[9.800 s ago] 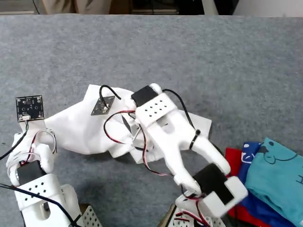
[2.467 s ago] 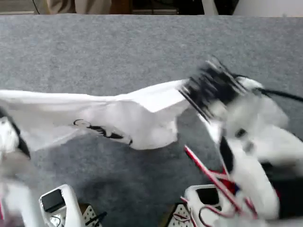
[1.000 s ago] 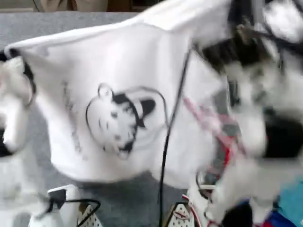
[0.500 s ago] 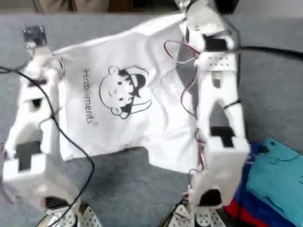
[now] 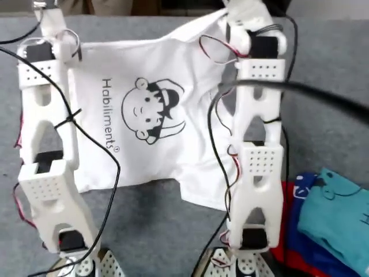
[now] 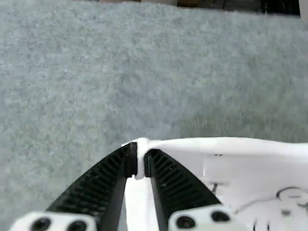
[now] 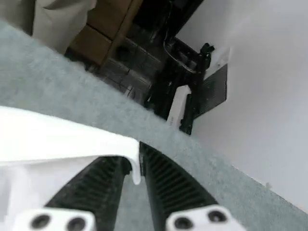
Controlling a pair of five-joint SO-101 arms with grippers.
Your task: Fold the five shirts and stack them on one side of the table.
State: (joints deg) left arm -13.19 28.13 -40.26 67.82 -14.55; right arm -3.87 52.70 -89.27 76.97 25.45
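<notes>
A white shirt (image 5: pixel 144 115) lies spread across the middle of the gray bench (image 5: pixel 334 86), with its cartoon print facing up. 2 robot arms stretch out over it, 1 along each side.

The left fingers (image 6: pixel 108 180) are pinched shut on 1 far corner of the shirt. The right fingers (image 7: pixel 163 178) are pinched shut on the other far corner. The far edge runs taut between them, probably so the cloth lies flat and square for its first fold. The near edge rests loosely on the bench, with a rumpled flap beside the right arm.

A pile of shirts (image 5: pixel 340 213) in teal, blue and red sits at the bench's near right corner, well clear of the white one. It likely holds the shirts already folded.
</notes>
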